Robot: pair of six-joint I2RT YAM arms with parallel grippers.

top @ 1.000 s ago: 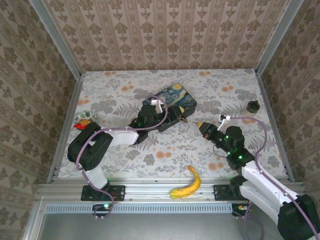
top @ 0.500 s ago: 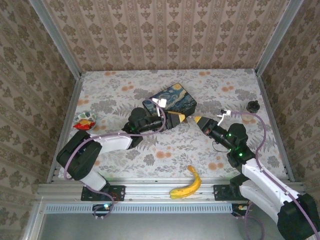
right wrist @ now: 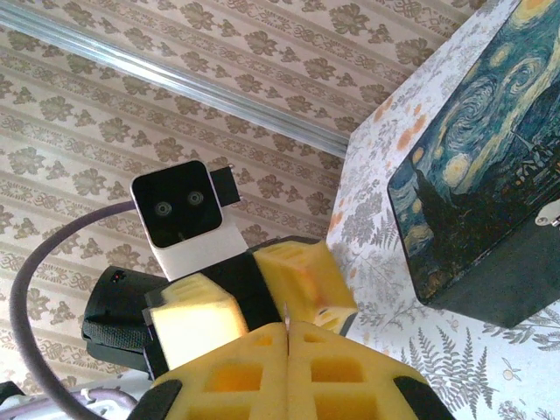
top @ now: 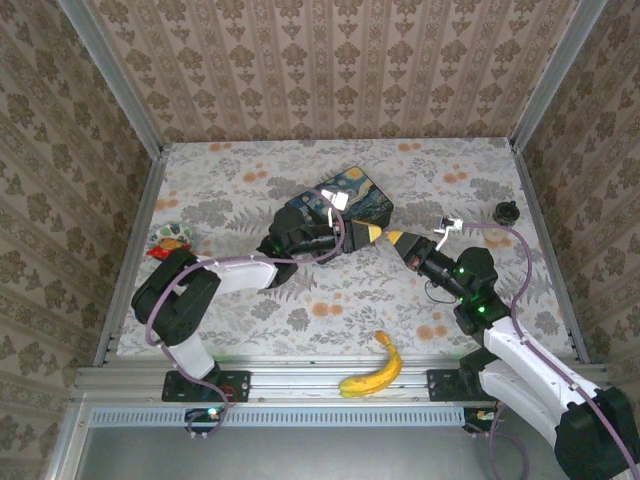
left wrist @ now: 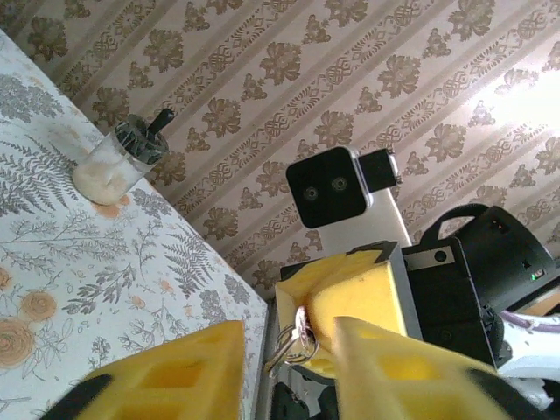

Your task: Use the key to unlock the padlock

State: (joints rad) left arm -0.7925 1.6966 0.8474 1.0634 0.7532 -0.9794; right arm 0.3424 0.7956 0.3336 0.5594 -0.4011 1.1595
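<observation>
A banana [top: 372, 366] is lying at the near edge of the floral table [top: 300, 318]. Above mid-table, two yellow-tipped grippers are meeting tip to tip. The right gripper [top: 393, 238] is pressing its fingers together, pinching a tiny silvery loop [left wrist: 296, 337]. It is too small to tell whether the loop belongs to the padlock or the key. The left gripper [top: 372, 234] is facing it with fingers standing apart around the loop, not gripping. Just beyond is sitting a starry-night tin [top: 345, 198], and a small jar [top: 507, 212] is standing far right.
</observation>
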